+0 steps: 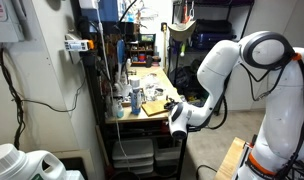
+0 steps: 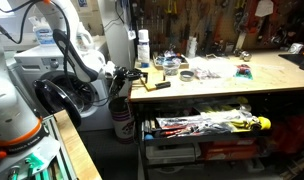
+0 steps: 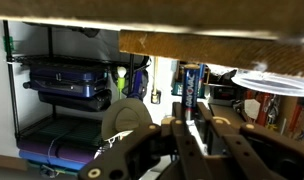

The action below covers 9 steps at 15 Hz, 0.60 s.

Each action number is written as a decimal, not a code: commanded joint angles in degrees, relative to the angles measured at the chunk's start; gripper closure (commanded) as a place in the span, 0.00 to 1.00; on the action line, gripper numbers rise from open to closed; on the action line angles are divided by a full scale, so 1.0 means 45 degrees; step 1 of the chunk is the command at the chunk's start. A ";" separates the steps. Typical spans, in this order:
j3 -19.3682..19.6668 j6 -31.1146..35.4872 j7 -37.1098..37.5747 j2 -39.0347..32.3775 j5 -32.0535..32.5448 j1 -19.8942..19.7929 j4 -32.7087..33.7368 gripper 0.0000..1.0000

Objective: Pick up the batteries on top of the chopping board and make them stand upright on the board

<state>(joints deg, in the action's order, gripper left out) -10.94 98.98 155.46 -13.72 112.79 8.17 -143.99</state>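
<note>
My gripper (image 3: 189,118) is shut on a battery (image 3: 189,85), a slim dark blue cylinder with white lettering that stands on end between the fingertips. In both exterior views the gripper (image 1: 178,112) (image 2: 123,78) hovers at the end of the workbench, beside the pale tan chopping board (image 1: 158,109) (image 2: 155,77). A small dark object (image 2: 158,87) lies at the board's near edge. I cannot tell whether it is a battery. A pale wooden edge (image 3: 212,44) spans the top of the wrist view. I cannot tell whether it is the board or the tabletop.
Bottles and cans (image 1: 132,97) (image 2: 142,48) stand on the yellowish workbench (image 2: 242,85) behind the board. A clear round lid (image 3: 277,82) lies to the battery's right. Shelves with cases (image 3: 67,80) sit below. A bucket (image 2: 120,118) stands by the bench end.
</note>
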 commanded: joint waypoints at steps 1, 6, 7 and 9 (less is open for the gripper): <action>-0.0133 -0.0224 0.0477 -0.0138 -0.0544 -0.0010 0.0309 0.96; -0.0176 -0.0239 0.0491 -0.0248 -0.0762 0.0035 0.0811 0.96; -0.0181 -0.0237 0.0490 -0.0312 -0.0806 0.0035 0.0854 0.96; -0.0193 -0.0090 0.0492 -0.0358 -0.0751 0.0011 0.0846 0.96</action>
<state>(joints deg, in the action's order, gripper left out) -11.49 98.72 155.45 -14.26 110.37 8.17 -140.38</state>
